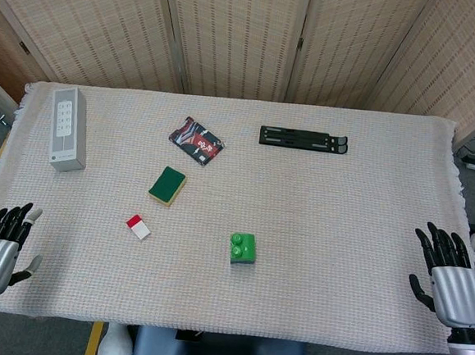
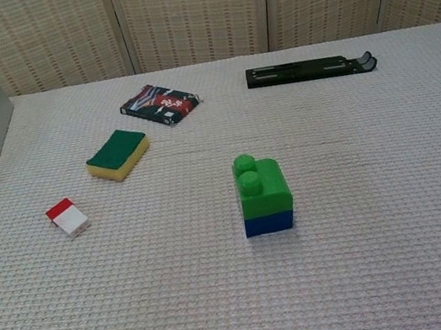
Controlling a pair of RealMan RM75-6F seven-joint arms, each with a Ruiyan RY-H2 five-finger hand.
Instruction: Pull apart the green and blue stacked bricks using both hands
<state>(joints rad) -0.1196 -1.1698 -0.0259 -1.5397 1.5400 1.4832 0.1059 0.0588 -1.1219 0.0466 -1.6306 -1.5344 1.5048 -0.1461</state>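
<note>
**Observer A:** Green over blue: the green brick (image 2: pixel 262 185) is seated on the blue brick (image 2: pixel 268 223), fully stacked, no gap visible between them. Location: near the middle of the table (image 1: pixel 364 237), on the woven cloth. From the head view only the green top shows; the blue layer appears in the chest view alone.

**Observer B:** Hand status?

**Observer A:** Left hand (image 1: pixel 0 249) rests at the near left corner of the table, fingers spread, holding nothing. Right hand (image 1: pixel 452 272) is at the near right edge, fingers likewise extended and apart, holding nothing. Both stand well apart from the stack. Neither hand appears in the chest view.

**Observer B:** Progress, then?

**Observer A:** By my reading, none yet. No contact, no grip, no separation. Remaining steps, as a judgement: bring both hands in to the stack, secure the blue brick with one, take the green brick with the other, then pull them apart.

**Observer B:** Obstructions?

**Observer A:** Other items lie off the direct paths: a red-and-white block (image 1: pixel 138 227) and a green-and-yellow sponge (image 1: pixel 167 185) to the left of the stack, a dark patterned packet (image 1: pixel 197 141) behind that, a black stand (image 1: pixel 303 140) at the far side, a grey box (image 1: pixel 68 128) at far left. The red-and-white block is the nearest to the left hand's likely approach, but still apart from the stack.
</note>
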